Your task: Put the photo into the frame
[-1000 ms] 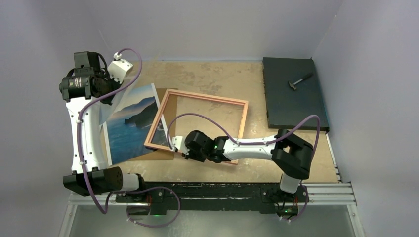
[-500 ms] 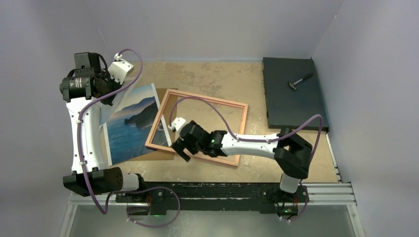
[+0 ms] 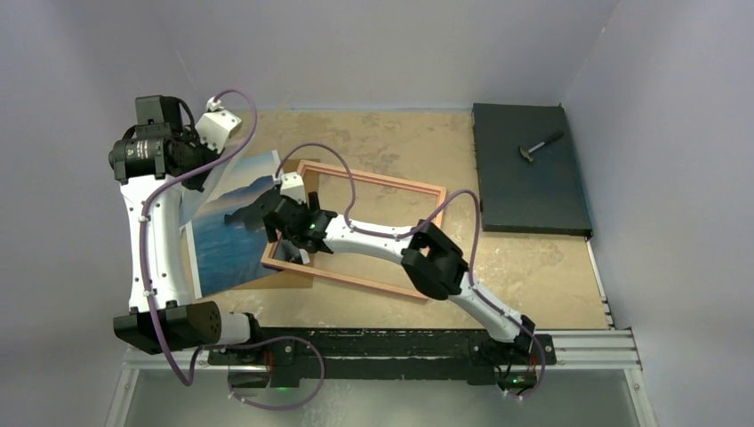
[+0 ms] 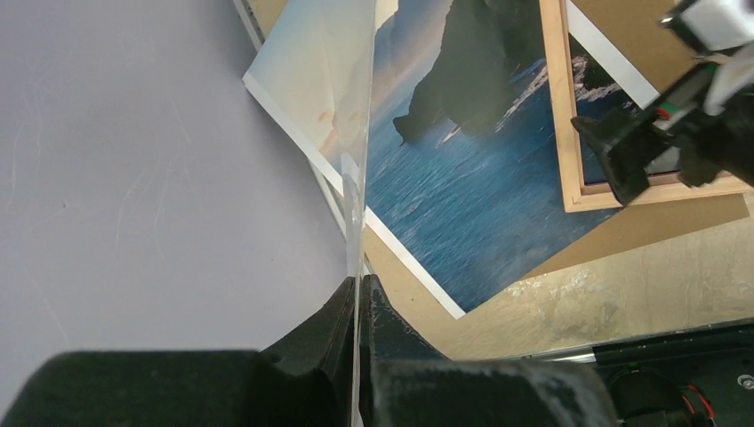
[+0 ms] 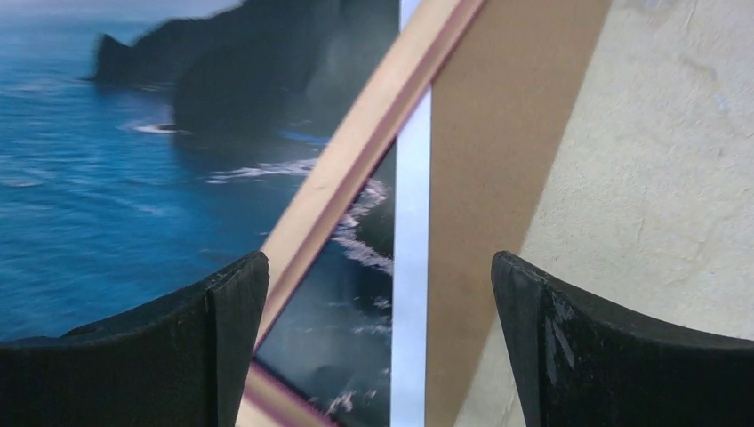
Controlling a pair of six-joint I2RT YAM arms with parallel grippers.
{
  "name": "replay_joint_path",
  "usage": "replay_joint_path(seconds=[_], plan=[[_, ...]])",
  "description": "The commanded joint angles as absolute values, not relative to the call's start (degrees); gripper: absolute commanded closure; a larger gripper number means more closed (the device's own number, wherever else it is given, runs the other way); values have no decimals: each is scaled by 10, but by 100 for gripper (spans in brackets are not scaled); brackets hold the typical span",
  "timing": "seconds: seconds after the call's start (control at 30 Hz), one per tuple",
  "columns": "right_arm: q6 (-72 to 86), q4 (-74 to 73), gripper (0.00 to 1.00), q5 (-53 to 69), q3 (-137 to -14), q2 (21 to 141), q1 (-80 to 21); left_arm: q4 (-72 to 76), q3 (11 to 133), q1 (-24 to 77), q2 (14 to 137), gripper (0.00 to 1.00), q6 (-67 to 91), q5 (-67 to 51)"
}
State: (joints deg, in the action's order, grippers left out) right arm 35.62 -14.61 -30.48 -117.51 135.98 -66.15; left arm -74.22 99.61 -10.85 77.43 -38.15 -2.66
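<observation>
The photo point(image 3: 227, 240) point(image 4: 462, 178) point(image 5: 107, 178), a blue sea and dark cliff print with a white border, lies flat at the left. The frame point(image 3: 373, 174) point(image 4: 560, 107) point(image 5: 356, 151) lies flat to its right, its left rim overlapping the photo's edge. My right gripper point(image 3: 277, 229) point(image 5: 378, 262) hangs open over that left rim, nothing touching its fingers. My left gripper point(image 3: 203, 158) point(image 4: 358, 285) is shut on the edge of a thin clear sheet point(image 3: 200, 191) point(image 4: 320, 71), held upright above the photo's far left corner.
A brown backing board point(image 3: 298, 277) point(image 5: 498, 178) lies under the photo and sticks out at its right and near sides. A black mat point(image 3: 526, 187) with a small hammer point(image 3: 540, 145) sits at the back right. Grey walls enclose the table on three sides.
My right gripper has opened, left the frame's near rim and swung left and away to the frame's left rim. The left arm and its sheet have not moved.
</observation>
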Motion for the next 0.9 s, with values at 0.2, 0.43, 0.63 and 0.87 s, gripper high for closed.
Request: replay_joint_path(seconds=[0.2,0.43,0.63,0.87], plan=[[356,-125,13,-384,-1277,1438,-659,-736,998,-112,758,100,-375,-39],[343,-89,14,-387,-1274,1455,-659,-740,991,-112,753,100,-379,-44],[322,-70,19,-389,-1324,1504,-653,-738,977,-112,751,100,-376,-52],[260,-37,31,-416,-1340,1532,-652,-734,962,-113,747,100,-378,-51]])
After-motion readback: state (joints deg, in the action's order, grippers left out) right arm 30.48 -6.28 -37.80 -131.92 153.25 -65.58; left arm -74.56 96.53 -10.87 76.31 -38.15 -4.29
